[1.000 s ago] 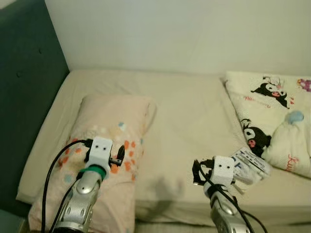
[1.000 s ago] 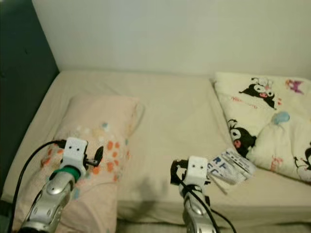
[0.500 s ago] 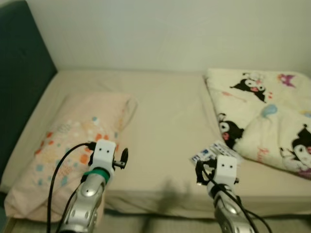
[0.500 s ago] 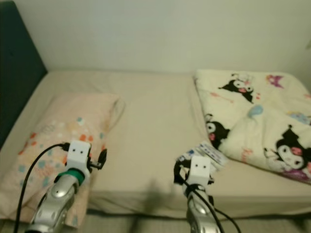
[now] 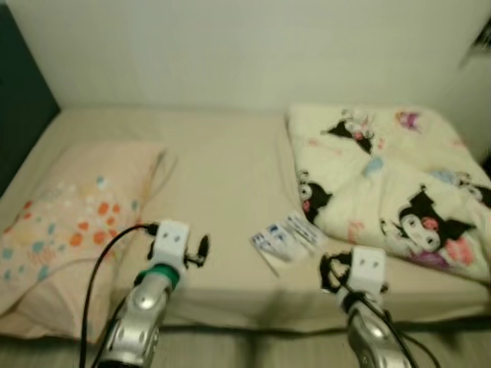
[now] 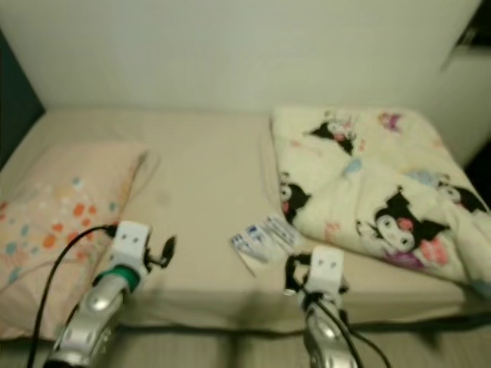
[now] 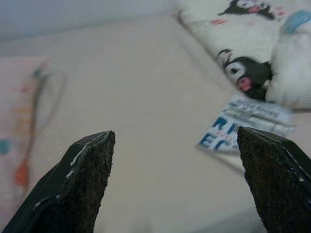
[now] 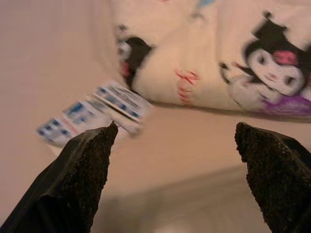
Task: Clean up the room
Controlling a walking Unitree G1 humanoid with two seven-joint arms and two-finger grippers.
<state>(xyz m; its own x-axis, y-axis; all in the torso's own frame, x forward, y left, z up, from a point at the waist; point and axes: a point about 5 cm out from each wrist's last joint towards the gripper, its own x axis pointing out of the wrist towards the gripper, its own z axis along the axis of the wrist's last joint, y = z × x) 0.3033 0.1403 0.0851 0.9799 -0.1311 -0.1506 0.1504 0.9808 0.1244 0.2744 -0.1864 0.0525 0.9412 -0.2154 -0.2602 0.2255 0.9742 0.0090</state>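
A blue and white packet (image 5: 285, 236) lies on the beige bed (image 5: 222, 153) near its front edge, just left of a cream cartoon-print blanket (image 5: 383, 176). A peach dotted pillow (image 5: 61, 215) lies at the bed's left end. Both arms are raised at the front edge of the bed. My left gripper (image 7: 175, 132) is open and empty, with the packet (image 7: 248, 124) ahead and off to one side. My right gripper (image 8: 176, 125) is also open and empty, looking at the packet (image 8: 95, 114) and the blanket (image 8: 233, 58).
A dark headboard (image 5: 19, 115) stands at the far left and a pale wall (image 5: 245, 46) runs behind the bed. A dark object (image 5: 479, 34) shows at the upper right corner. A strip of floor (image 5: 253, 353) runs along the bed's front edge.
The camera has swung to the right: the headboard and pillow slid left and more of the blanket came into view. Both arms keep their raised pose with fingers apart.
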